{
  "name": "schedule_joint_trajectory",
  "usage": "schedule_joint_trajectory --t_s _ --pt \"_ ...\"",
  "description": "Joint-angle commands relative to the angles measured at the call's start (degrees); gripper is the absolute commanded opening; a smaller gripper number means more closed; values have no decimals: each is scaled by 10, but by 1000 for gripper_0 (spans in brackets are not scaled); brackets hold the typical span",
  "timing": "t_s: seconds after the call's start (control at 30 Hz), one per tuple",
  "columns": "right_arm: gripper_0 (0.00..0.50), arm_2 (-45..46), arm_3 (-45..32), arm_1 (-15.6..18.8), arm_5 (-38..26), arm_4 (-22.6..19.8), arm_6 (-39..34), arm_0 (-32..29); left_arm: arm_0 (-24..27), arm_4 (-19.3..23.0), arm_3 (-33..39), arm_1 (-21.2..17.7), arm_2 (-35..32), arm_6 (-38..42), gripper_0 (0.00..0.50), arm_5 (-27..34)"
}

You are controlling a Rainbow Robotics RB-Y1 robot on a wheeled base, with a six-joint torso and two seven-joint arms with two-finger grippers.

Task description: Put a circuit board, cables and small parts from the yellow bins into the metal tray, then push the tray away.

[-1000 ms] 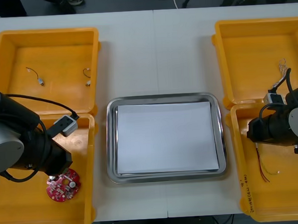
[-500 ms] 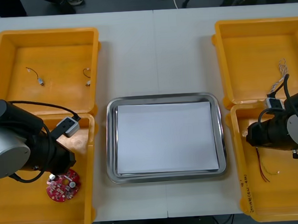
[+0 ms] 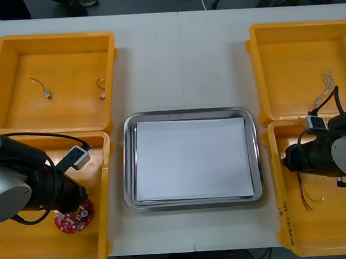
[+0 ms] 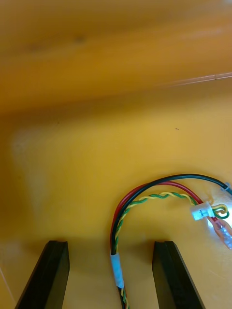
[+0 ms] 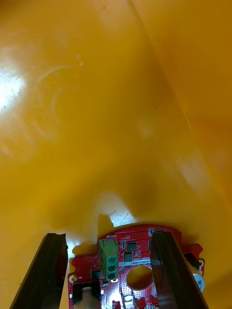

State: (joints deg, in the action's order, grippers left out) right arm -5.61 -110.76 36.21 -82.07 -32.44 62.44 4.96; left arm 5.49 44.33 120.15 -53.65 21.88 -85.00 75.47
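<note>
Seeing left gripper (image 5: pixel 108 239) shifted toward lower left of front frame versus a second ago, now overlapping circuit board (image 3: pixel 73 217) in lower-left yellow bin (image 3: pixel 29 256); fingers spread wide, board partly between them, one finger over its edge, gripping nothing yet. Means board pick about to start (metal tray (image 3: pixel 189 113) mid-frame still bare). Same at right edge: right gripper (image 4: pixel 110 246) drifted slightly lower in lower-right yellow bin (image 3: pixel 335 240), fingers apart, empty, red and yellow cable (image 4: pixel 145 190) between them. Can't read finger spacing from front view, arms in the way; getting it from wrist views, plus green connector (image 5: pixel 108 256) on board.
</note>
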Motion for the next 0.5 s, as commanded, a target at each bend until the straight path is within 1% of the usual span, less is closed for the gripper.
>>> schedule_joint_trajectory --t_s 0.03,0.17,0.2,0.23,0.27,0.3,0.33,0.37,0.4,0.43,0.47,0.5 --pt "500 -12 -4 -4 7 12 -20 -15 -29 -14 5 -23 5 -71 500 -23" --pt "500 -14 -4 -4 8 19 -20 -15 -35 -19 5 -22 5 -75 500 -28" --pt "491 -15 -4 -4 8 19 -20 -15 -35 -19 5 -23 5 -75 500 -28" --pt "434 -14 -4 -5 8 19 -20 -15 -35 -20 5 -22 5 -76 500 -28" --pt "434 -14 -4 -4 8 19 -20 -15 -36 -20 5 -22 5 -77 500 -28" --pt "185 -14 -4 -5 8 19 -20 -14 -37 -21 5 -23 5 -78 500 -30" --pt "88 -15 -4 -4 8 19 -20 -15 -39 -21 4 -22 5 -80 500 -31" --pt "44 -14 -4 -5 8 19 -20 -15 -41 -21 5 -23 5 -81 500 -34" --pt "29 -15 -4 -4 9 19 -20 -15 -42 -22 5 -23 5 -81 500 -34" --pt "0 -14 -4 -4 9 19 -20 -15 -43 -22 5 -23 5 -82 500 -34" --pt "0 -14 -4 -4 10 19 -20 -15 -43 -22 4 -23 5 -83 500 -34" --pt "0 -14 -4 -4 11 19 -20 -14 -43 -23 5 -23 5 -83 474 -34"
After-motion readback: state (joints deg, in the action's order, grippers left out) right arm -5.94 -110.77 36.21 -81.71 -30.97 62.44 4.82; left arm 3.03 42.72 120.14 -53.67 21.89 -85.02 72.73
